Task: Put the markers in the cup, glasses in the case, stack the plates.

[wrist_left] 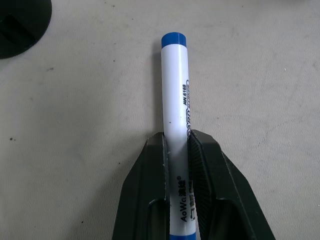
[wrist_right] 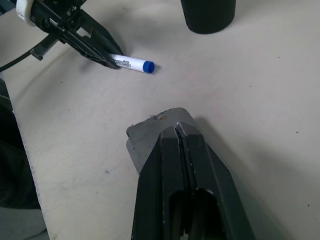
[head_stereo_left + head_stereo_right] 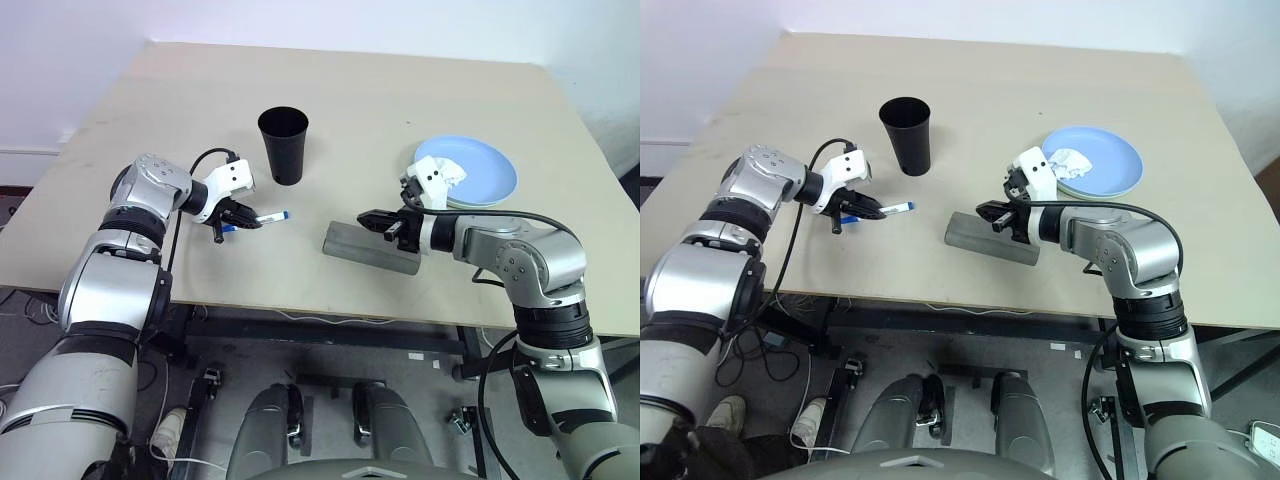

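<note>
Bright, even light; soft shadows, all views sharp.

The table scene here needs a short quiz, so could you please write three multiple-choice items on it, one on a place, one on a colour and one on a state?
1. Where does the black cup stand?
A. beside the case
B. farther back than the marker
C. on the plate

2. What colour is the end of the marker?
A. red
B. green
C. blue

3. How is the left gripper?
A. shut on the marker
B. open above the cup
C. holding the paper wad

Answers:
1 B, the cup stands behind the marker on the table.
2 C, its tip is blue.
3 A, both jaws press the marker's barrel.
</note>
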Controlling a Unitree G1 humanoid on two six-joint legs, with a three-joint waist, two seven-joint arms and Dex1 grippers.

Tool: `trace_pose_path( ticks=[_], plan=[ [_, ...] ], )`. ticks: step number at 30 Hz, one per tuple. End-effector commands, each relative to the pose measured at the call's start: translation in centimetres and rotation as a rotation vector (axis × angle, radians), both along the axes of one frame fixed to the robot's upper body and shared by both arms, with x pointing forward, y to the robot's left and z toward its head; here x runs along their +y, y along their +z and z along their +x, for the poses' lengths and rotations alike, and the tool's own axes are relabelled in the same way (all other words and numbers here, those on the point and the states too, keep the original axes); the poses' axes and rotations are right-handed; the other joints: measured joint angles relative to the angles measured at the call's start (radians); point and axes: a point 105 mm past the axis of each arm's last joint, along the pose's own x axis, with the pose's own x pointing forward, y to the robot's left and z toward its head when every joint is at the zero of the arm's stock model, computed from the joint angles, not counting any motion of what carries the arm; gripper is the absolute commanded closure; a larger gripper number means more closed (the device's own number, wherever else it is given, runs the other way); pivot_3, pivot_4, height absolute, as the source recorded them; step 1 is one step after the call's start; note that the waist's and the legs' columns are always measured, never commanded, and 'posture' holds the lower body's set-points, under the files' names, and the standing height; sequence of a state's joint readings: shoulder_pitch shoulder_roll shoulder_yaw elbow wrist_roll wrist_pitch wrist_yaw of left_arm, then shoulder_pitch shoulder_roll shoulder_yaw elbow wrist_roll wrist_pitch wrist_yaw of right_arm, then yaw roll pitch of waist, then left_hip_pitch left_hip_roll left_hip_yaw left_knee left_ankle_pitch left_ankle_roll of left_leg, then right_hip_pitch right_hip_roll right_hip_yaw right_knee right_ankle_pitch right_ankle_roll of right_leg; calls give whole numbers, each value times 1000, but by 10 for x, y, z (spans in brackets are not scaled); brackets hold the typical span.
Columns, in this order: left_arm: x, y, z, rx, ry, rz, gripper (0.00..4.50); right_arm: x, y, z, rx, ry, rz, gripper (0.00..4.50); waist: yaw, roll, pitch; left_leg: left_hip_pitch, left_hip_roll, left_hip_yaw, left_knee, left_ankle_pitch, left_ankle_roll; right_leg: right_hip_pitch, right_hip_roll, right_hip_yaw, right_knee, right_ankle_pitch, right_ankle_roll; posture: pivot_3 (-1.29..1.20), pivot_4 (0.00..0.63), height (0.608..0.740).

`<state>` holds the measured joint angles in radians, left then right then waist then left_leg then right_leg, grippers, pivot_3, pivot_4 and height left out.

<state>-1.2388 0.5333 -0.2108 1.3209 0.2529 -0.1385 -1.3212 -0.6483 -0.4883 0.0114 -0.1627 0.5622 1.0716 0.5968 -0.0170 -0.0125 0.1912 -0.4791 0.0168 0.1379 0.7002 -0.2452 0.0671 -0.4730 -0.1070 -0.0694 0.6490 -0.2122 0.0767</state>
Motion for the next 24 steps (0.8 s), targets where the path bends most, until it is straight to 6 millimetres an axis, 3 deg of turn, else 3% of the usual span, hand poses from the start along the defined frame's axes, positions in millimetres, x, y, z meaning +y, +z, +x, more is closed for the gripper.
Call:
trace_pose_path(
  ticks=[1,10,16,20,24],
  plan=[
    [-3,18,3,-45,6,-128,4224,5,17,-5,-90,28,42,4500,1,0,0,0,0,0,0,0,0,0,0,0,0,0,0,0,150,710],
    [-8,44,-4,-82,-33,-415,4224,14,31,-12,-163,86,125,4500,0,0,0,0,0,0,0,0,0,0,1,0,0,0,0,0,150,710],
    [-14,64,-17,-95,-114,-543,4224,17,30,-13,-148,111,136,4500,0,0,0,0,0,0,0,1,0,1,3,0,0,0,0,0,150,710],
    [-22,104,-15,-221,-90,-767,4224,20,32,-13,-154,125,141,4500,2,0,0,0,0,0,1,1,0,1,3,0,1,0,1,0,150,710],
    [-30,123,-15,-332,-95,-835,4224,22,34,-11,-160,127,148,4500,1,0,0,2,0,-1,1,2,-1,4,3,0,0,1,2,0,150,710]
  ],
)
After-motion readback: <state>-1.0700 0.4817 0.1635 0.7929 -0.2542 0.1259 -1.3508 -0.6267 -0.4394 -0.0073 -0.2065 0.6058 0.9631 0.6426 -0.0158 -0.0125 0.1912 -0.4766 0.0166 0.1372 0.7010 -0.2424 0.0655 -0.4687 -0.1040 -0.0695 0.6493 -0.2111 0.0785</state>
